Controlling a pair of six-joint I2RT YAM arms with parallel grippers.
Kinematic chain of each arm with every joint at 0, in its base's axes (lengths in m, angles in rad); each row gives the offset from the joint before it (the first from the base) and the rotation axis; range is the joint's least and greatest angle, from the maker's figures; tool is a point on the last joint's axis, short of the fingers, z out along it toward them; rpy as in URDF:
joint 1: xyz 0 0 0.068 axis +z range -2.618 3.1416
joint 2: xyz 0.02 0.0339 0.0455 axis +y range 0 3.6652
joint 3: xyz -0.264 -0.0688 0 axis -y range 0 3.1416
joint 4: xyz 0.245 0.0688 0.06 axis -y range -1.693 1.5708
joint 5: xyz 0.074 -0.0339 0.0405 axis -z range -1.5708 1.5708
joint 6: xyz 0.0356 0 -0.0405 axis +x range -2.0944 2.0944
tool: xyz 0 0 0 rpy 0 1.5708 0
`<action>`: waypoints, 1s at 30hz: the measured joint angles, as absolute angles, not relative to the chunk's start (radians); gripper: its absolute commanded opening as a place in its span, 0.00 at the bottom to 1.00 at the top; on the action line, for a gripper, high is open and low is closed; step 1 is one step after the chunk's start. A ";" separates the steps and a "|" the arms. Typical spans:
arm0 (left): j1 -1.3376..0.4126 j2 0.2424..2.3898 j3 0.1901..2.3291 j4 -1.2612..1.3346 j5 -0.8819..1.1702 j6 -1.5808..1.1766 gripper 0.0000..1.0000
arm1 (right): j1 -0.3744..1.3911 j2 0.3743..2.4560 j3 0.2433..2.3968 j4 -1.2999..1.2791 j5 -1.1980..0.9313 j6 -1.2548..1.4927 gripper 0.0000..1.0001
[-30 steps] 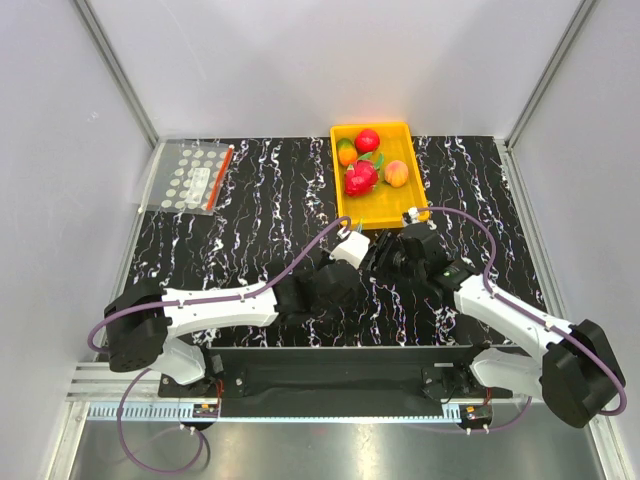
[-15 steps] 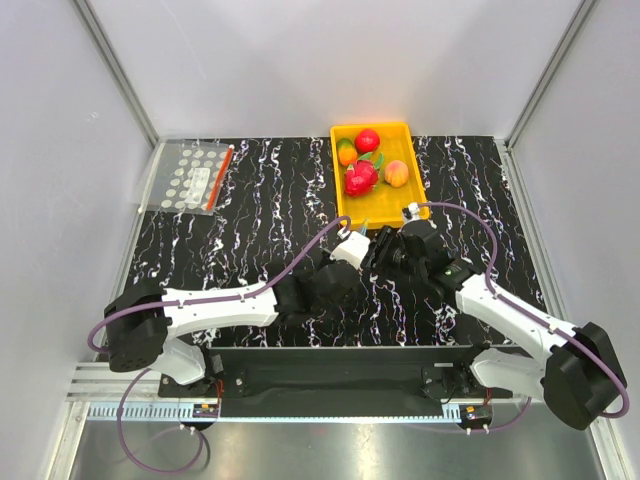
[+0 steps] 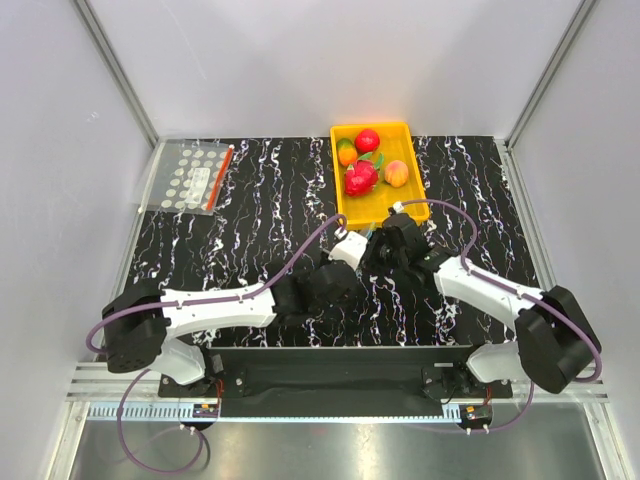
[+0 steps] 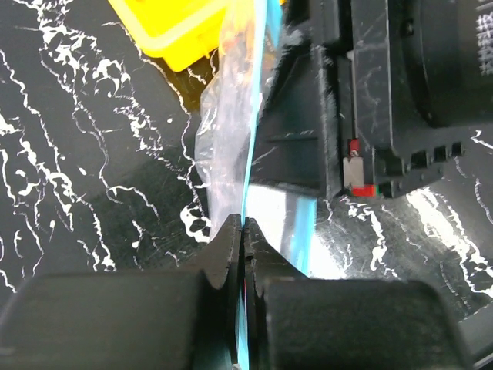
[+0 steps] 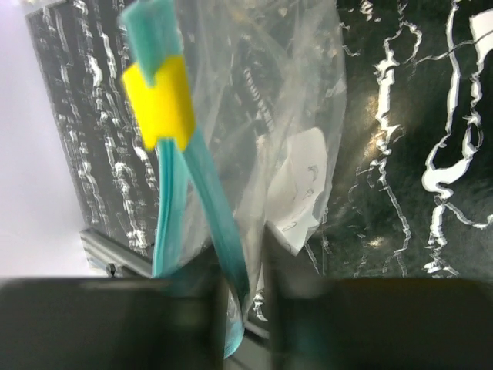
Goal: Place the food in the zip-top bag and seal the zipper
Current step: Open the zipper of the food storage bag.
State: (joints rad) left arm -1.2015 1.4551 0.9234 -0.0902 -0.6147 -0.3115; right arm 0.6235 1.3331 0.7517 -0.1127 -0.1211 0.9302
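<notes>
Right gripper (image 3: 386, 242) has edged closer to the yellow tray (image 3: 338, 185) just ahead of it, where the food (image 3: 362, 177) lies. Between both grippers the zip-top bag (image 4: 219, 146) stands on edge. The left gripper (image 4: 243, 231) pinches its zipper tightly and the right one is still closing on it.

Overhead, the light is bright and even and the view sharp, with soft shadows on the table (image 3: 250, 210) under each tool. Up close, the left gripper's fingers (image 4: 219, 258) are dark and blurred, and white glare flares ahead to their right. The right gripper's fingers (image 5: 308, 324) smear out of focus, and the zip-top bag (image 5: 269, 92) ahead shows a pale sheen.
</notes>
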 measured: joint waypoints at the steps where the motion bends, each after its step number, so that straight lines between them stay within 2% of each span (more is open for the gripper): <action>1: -1.199 1.450 0.917 -0.089 -0.615 -0.311 0.00 | 0.624 1.343 0.758 -0.118 -0.117 0.926 0.08; 4: -1.194 1.440 0.908 -0.088 -0.629 -0.308 0.00 | 0.626 1.354 0.765 -0.143 -0.111 0.918 0.00; 9: -1.192 1.439 0.908 -0.088 -0.694 -0.276 0.00 | 0.627 1.342 0.761 -0.228 -0.090 0.903 0.00; 16: -1.188 1.441 0.943 -0.092 -0.799 -0.192 0.00 | 0.628 1.210 0.674 -0.318 -0.063 0.882 0.00; 26: -1.174 1.438 0.981 -0.088 -0.858 -0.093 0.00 | 0.637 1.171 0.599 -0.296 -0.065 0.862 0.06; 28: -1.159 1.427 0.971 -0.090 -0.845 -0.094 0.00 | 0.637 1.170 0.598 -0.281 -0.065 0.859 0.13; 30: -1.145 1.407 0.963 -0.099 -0.834 -0.096 0.00 | 0.638 1.170 0.598 -0.259 -0.068 0.852 0.23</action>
